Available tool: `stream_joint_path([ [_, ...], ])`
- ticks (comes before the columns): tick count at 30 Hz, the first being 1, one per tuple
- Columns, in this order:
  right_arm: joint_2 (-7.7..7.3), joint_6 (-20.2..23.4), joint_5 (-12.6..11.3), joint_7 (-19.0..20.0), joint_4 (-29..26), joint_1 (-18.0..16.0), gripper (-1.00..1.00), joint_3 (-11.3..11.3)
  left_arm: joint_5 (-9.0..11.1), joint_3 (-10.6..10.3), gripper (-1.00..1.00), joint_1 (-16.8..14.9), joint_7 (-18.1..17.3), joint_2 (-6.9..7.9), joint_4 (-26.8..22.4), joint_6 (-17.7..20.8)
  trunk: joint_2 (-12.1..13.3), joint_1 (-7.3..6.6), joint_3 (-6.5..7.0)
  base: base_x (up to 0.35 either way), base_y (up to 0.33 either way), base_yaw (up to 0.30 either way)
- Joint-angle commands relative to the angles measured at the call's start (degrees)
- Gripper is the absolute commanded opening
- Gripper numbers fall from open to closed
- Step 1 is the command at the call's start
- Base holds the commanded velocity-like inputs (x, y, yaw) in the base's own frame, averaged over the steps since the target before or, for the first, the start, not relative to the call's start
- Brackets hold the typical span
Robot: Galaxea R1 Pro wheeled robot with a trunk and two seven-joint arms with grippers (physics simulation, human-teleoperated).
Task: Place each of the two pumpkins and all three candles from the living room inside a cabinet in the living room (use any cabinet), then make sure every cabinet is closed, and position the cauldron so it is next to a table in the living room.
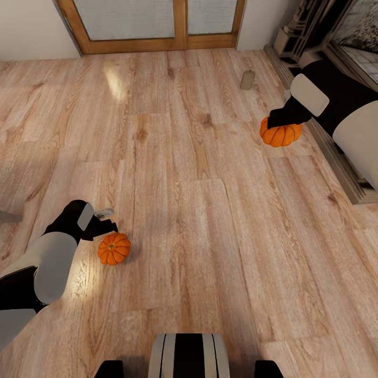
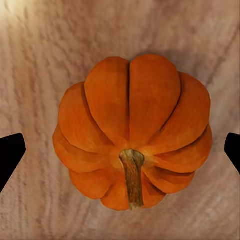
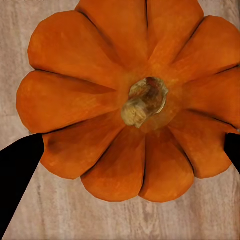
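On the wooden floor (image 1: 210,236): two pumpkins. Left pumpkin (image 1: 114,248) lay directly under the left gripper (image 2: 120,150), fingers spread wide, clear of it. Right gripper (image 1: 283,116) straddled the right pumpkin (image 1: 281,134); grip uncertain.

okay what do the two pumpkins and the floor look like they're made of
Both pumpkins, the one by the left gripper and the one under the right gripper, look like real matte orange rind: deep ribs, dry woody stems. The floor looks like pale wood planks, with visible grain, knots and a slight sheen.
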Motion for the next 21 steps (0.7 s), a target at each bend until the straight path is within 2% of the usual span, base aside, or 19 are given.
stream_joint_path([
  [1, -0.06, 0.1, -0.6, -0.4, -0.1, -0.1, -1.00, 0.4, 0.3, 0.3, 1.00, 0.0, 0.3, -0.04, 0.0, 0.2, 0.0, -0.01, -0.03, 0.000, 0.000, 0.000],
  [11, -0.06, 0.1, -0.6, -0.4, -0.3, -0.3, -1.00, 0.3, 0.3, 0.3, 1.00, 0.0, 0.3, 0.03, 0.1, 0.2, 0.0, -0.01, -0.03, 0.000, 0.000, 0.000],
  [14, -0.06, 0.1, -0.6, -0.4, -0.3, -0.3, -1.00, 0.3, 0.3, 0.3, 1.00, 0.0, 0.3, -0.02, 0.1, 0.2, -0.1, 0.07, -0.70, 0.000, 0.000, 0.000],
  [21, -0.06, 0.1, -0.6, -0.4, -0.3, -0.3, -1.00, 0.3, 0.3, 0.3, 1.00, 0.0, 0.3, -0.04, 0.1, 0.2, -0.1, 0.07, -0.70, 0.000, 0.000, 0.000],
])
